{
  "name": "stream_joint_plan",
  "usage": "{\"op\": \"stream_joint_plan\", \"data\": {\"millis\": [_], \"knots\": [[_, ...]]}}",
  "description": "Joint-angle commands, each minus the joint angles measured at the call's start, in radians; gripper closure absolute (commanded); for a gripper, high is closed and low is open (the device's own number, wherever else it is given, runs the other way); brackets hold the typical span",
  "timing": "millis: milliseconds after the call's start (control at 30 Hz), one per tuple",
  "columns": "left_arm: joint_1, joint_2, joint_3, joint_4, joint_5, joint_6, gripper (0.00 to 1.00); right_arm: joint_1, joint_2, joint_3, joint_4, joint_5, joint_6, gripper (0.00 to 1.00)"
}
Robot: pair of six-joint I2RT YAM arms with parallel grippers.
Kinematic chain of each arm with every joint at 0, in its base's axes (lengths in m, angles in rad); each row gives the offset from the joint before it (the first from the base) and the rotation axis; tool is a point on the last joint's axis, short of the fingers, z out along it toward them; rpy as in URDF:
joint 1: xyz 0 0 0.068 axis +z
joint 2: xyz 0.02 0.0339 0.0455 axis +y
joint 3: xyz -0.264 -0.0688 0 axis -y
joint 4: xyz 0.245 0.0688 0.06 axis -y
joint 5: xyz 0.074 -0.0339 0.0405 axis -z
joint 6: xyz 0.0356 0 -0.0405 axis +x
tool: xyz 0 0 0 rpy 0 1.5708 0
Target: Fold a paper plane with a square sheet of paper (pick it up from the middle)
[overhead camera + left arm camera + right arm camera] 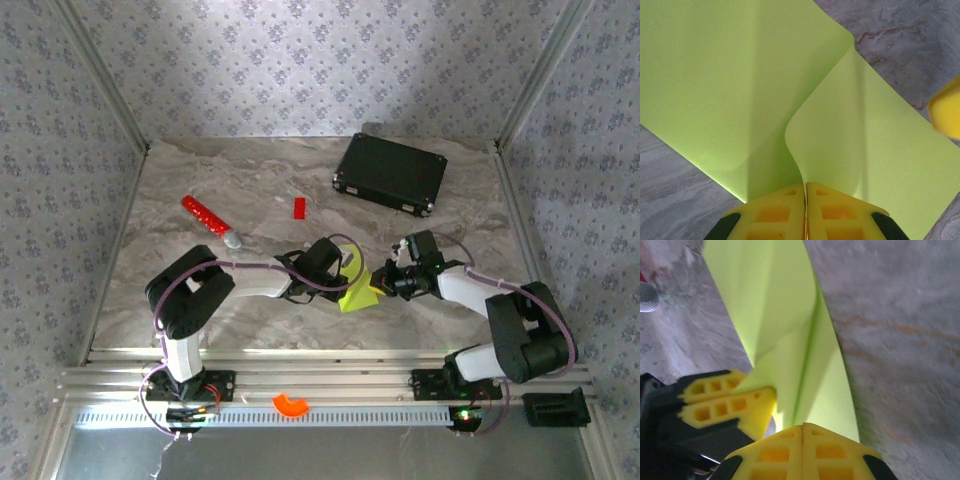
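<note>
Pinching a raised ridge of the square sheet of paper (730,75) with the left hand (805,192), pads shut flat on it, at the sheet's 9 o'clock seen from above; judged a way of lifting the middle off the desk (240,170) to start a fold. At 3 o'clock the right hand (803,435), closed but empty, just above the opposite edge. Held near desk centre, well short of the black case (390,173) at 1 o'clock. Hard to judge sharpness of any crease. Cut off in both wrist views: sheet corners. Underside hidden.
</note>
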Motion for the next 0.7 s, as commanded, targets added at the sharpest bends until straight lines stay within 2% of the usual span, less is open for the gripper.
{"op": "stream_joint_plan", "data": {"millis": [0, 400, 667], "knots": [[-0.001, 0.041, 0.002, -0.067, 0.018, -0.001, 0.91, -0.004, 0.045, 0.070, 0.032, -0.041, 0.028, 0.98], [-0.002, 0.052, 0.007, -0.073, 0.012, 0.010, 0.91, 0.085, 0.224, 0.181, 0.054, -0.017, 0.048, 0.99], [-0.002, 0.056, 0.007, -0.080, 0.014, 0.016, 0.91, 0.078, 0.276, 0.153, 0.036, 0.008, 0.022, 1.00]]}}
